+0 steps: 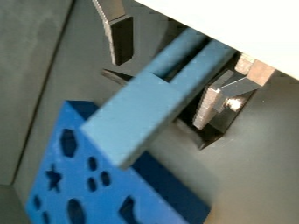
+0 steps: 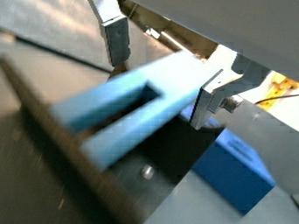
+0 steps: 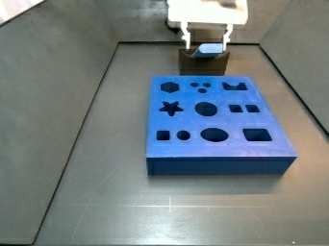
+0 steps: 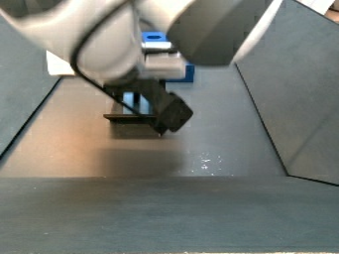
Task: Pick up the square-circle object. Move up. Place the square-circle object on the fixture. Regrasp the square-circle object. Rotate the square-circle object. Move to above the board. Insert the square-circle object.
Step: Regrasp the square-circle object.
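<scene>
The square-circle object (image 1: 158,105) is a light blue-grey, paler than the board (image 3: 213,120), which is a saturated blue with dark shaped holes across its top: a star, circles, squares and a notched crown-like outline. The gripper (image 3: 207,36) above the fixture has a white body, and its fingers (image 1: 216,103) are flat silver plates with dark pads. The fixture (image 3: 206,64) is dark brown-olive, nearly black in a side view (image 4: 139,111). The floor (image 3: 103,207) is a dull dark grey with faint pale glints.
</scene>
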Tool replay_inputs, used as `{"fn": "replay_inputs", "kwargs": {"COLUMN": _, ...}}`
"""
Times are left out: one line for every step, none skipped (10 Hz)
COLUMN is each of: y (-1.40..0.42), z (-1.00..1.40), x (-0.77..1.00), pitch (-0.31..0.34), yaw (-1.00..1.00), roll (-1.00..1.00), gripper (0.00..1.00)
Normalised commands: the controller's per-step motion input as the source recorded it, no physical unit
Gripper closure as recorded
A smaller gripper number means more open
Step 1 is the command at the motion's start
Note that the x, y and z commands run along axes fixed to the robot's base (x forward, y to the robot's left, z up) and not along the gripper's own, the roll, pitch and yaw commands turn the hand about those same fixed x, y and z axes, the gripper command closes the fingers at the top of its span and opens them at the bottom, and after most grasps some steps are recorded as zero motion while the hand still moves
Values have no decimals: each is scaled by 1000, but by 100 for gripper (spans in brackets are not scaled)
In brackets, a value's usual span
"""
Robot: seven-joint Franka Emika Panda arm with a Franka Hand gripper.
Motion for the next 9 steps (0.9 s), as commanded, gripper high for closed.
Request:
{"fn": "replay_inputs", "kwargs": {"y": 3, "z": 1000, "x": -27, "pitch": -12, "yaw": 1, "roll": 54, "gripper": 0}}
{"fn": "replay_inputs", "kwargs": {"y": 4, "z": 1000, "x": -31, "pitch": 0, "yaw": 13, "roll": 54, "gripper": 0}}
{"fn": "replay_inputs", "kwargs": {"y": 5, "z": 929, "x": -32, "pitch": 17, "yaw": 19, "roll": 50, "gripper": 0}}
{"fn": "replay_inputs", "kwargs": {"y": 7, "z": 749, "x": -29, "pitch": 35, "yaw": 22, "roll": 46, "gripper": 0}}
{"fn": "replay_inputs", "kwargs": {"y": 8, "z": 500, "x": -25, "pitch": 58, "yaw": 19, "roll": 43, "gripper": 0}}
{"fn": "replay_inputs", "kwargs": {"y": 9, "z": 316, "x": -22, "pitch": 75, "yaw": 13, "roll": 41, "gripper": 0}}
{"fn": "replay_inputs", "kwargs": {"y": 0, "z": 0, "x": -1000, "pitch": 26, "yaw": -19, "roll": 42, "gripper": 0}}
{"fn": "replay_inputs", "kwargs": {"y": -3, "z": -54, "x": -1000, "pitch": -8, "yaw": -39, "roll": 18, "gripper": 0}}
{"fn": "replay_inputs", "kwargs": {"y": -2, "z": -17, "x": -1000, "pitch": -45, "yaw": -53, "roll": 31, "gripper": 0}}
